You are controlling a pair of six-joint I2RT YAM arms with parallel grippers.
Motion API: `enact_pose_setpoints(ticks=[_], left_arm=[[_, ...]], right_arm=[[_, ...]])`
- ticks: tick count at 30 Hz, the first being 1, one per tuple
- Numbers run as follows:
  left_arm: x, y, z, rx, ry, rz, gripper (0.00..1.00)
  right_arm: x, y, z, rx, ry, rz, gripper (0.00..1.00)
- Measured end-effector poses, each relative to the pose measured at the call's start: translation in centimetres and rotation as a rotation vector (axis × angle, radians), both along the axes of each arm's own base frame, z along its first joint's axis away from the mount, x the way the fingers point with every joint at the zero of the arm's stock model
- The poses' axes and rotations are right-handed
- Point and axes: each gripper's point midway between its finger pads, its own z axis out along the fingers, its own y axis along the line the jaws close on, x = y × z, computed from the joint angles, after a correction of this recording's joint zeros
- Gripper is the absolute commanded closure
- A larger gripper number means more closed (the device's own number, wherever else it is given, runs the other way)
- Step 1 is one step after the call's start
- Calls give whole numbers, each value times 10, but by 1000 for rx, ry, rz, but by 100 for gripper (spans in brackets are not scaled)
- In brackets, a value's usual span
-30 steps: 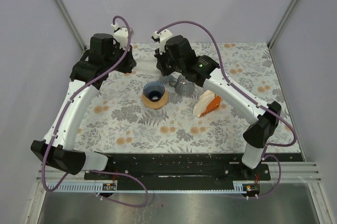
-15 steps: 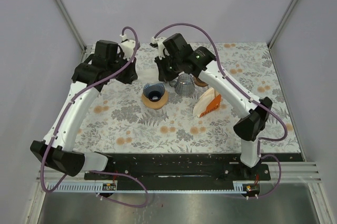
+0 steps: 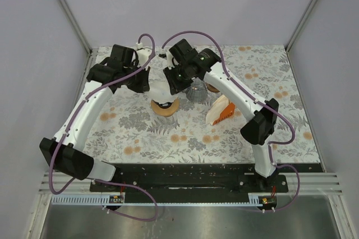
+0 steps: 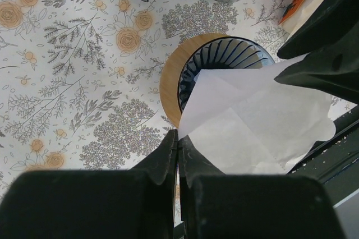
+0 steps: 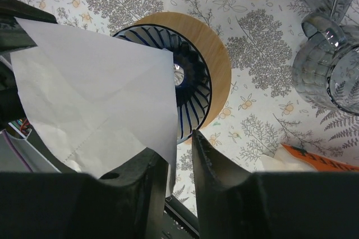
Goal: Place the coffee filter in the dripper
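Observation:
The dripper (image 3: 166, 107), dark blue with ribs on a round wooden base, stands in the middle of the table. A white paper coffee filter (image 4: 263, 121) hangs just above it, covering part of its mouth (image 4: 224, 59). My left gripper (image 4: 178, 135) is shut on the filter's pointed corner. My right gripper (image 5: 180, 143) is on the other side, its jaws a little apart; the filter (image 5: 95, 104) rests against one finger, unpinched. From above, both grippers (image 3: 147, 84) (image 3: 175, 84) meet over the dripper with the filter (image 3: 161, 90) between them.
A ribbed glass server (image 3: 196, 90) stands just right of the dripper, close to my right wrist. An orange and white filter pack (image 3: 220, 110) lies further right. The glassware (image 5: 331, 76) fills the right edge of the right wrist view.
Both arms have moved lower and toward the front and now meet over the dripper, bringing the filter above it. The right jaws have parted from shut; the left stays shut.

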Motion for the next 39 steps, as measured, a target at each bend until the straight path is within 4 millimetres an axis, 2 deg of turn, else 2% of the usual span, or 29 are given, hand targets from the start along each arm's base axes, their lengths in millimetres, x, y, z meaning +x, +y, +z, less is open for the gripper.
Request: enact_pose_setpoints(ticks=[6,11,21,24,28,31,34,36,39], left_arm=[[5,-3,-13,8,39,-4,95],[6,-4,-18,9,57,-8,86],[7,-8,-23,0,75,-16,60],[8,-9,-23,-3,74,-14,48],[9,-10,-19,-9,67,-14,34],[12,-10,-9,-21,43,-12,29],[16,-8,0,-47,22,0,26],[18,-4,5,-66,13,19,25],[22,4,14,-106,-3,65,25]], right_arm=[[5,0,5,8,-17,2,56],[12,-1,11,21,-40,0,55],[27,-6,-2,12,-32,-24,55],[27,-5,-2,14,-32,-22,55],[29,-4,5,22,-50,-13,55],[34,0,21,55,-97,-6,55],[39,6,30,91,-131,-2,64],[39,11,31,113,-132,10,79],[34,18,23,133,-109,37,92]])
